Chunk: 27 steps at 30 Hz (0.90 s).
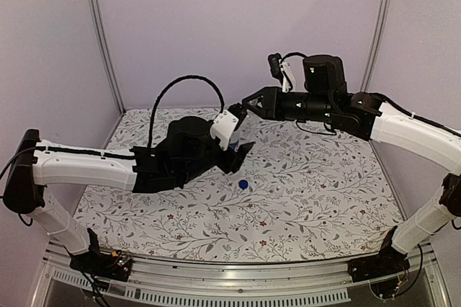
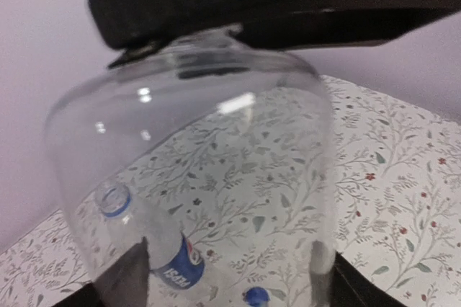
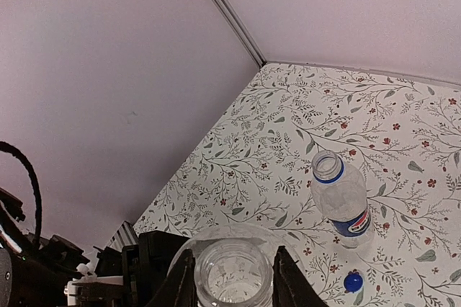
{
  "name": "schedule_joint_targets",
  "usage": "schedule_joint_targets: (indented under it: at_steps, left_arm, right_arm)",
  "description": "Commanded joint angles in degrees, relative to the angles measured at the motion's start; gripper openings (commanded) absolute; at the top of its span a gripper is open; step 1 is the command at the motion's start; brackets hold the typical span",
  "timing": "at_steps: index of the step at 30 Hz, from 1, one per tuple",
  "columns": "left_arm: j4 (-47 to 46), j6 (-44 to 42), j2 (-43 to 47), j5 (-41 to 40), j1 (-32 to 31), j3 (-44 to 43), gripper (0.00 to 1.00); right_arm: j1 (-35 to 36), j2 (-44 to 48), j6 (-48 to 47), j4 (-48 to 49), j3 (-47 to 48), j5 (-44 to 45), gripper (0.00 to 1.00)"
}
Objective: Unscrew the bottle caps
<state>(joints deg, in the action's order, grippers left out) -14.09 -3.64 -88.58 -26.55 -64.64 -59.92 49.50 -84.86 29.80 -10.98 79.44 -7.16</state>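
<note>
In the air above the flowery tabletop (image 1: 324,199), saw the clear bottle (image 2: 194,177) caught from two sides, with the right jaws squeezed tight on its top and the left jaws standing one on each side of its fat round body. Could not tell if the left jaws pressed on it or only sat close. Just beside it, found the bottle with the dark blue label (image 3: 342,199), its mouth open and a blue ring round its neck, and near that the little blue cap (image 3: 352,281) lying loose on the tabletop, touching neither bottle.
</note>
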Motion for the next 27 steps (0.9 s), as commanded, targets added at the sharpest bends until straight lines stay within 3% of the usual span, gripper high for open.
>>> schedule_joint_targets:
  at_steps: [1,5,9,17,27]
  left_arm:
    - [-2.25,-1.19,1.74,0.48,0.09,1.29,0.72]
    - [-2.47,-0.98,2.21,1.12,0.45,1.58,0.69]
    - [-2.81,-0.96,2.8,-0.2,0.46,1.88,0.99]
    - [-4.9,-2.68,8.16,5.61,0.46,5.51,1.0]
    - [-6.91,-3.74,12.86,4.21,0.72,7.48,1.0]
  right_arm:
    - [0.25,0.22,0.0,2.8,0.37,-0.49,0.0]
    - [0.25,0.13,-0.27,2.66,0.13,-0.17,0.0]
    - [0.25,0.52,-1.57,1.72,0.03,3.52,0.0]
    - [-3.93,1.89,-9.42,-0.82,-1.44,15.71,0.0]
    - [-6.34,-0.76,-20.03,3.67,-6.04,25.98,0.0]
